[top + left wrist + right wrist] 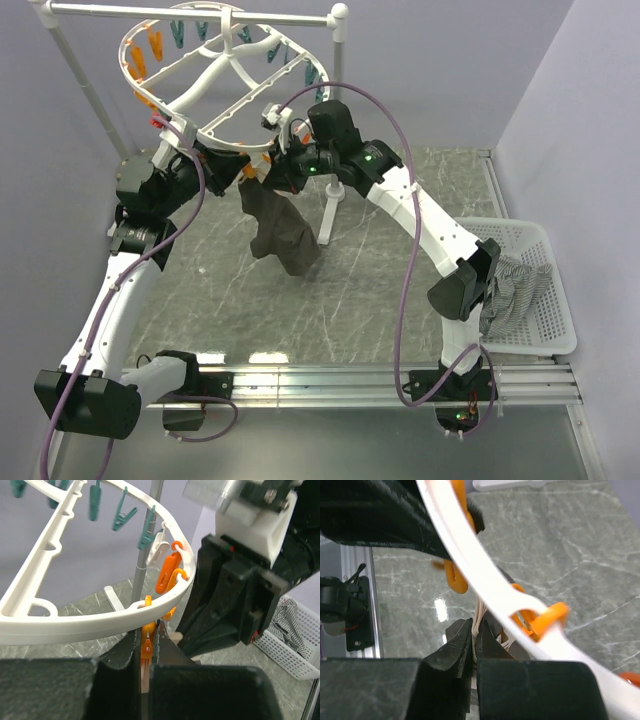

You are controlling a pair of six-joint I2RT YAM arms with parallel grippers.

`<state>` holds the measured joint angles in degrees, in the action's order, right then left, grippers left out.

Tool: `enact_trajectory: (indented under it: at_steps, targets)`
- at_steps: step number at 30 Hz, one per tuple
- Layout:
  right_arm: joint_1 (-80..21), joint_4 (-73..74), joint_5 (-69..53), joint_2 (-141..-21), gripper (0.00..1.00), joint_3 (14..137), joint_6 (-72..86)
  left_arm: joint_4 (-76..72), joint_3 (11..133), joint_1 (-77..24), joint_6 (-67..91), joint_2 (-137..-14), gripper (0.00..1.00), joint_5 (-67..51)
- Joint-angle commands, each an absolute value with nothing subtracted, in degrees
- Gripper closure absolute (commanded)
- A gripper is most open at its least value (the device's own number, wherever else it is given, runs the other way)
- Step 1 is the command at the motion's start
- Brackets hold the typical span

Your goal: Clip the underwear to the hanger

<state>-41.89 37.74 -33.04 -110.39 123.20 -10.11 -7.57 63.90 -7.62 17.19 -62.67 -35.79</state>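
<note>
The marble table (220,300) carries a white rail stand (100,10) at 12 o'clock, and the oval hanger (228,68) hangs tilted from it. A white basket (560,300) at 4 o'clock holds a grey striped cloth (520,290). The underwear (280,230) dangles below the hanger's 6 o'clock rim, clear of the table.

In the top view the arms bunch together under that rim and hide its waistband. The right gripper (475,635) is clenched on a thin tan strip, the waistband (477,612), just under the rim. The left gripper (146,642) squeezes the waistband just below an orange clothespin (148,630) hanging from the rim. I cannot tell whether the clothespin bites the cloth.
</note>
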Motion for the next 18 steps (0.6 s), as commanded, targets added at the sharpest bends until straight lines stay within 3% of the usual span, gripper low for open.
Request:
enact_trajectory:
  at_steps: [1, 18]
  targets:
    - [-40.78, 35.95, -34.45, -110.22, 1.00, 127.53, -10.37, -7.29, 63.81, -7.91, 16.35, -61.61, 1.00, -40.78]
    - [-41.22, 39.90, -40.87, -111.09, 1.00, 129.11, -13.89, -8.79, 63.81, -7.91, 14.68, -61.87, 1.00, -40.25]
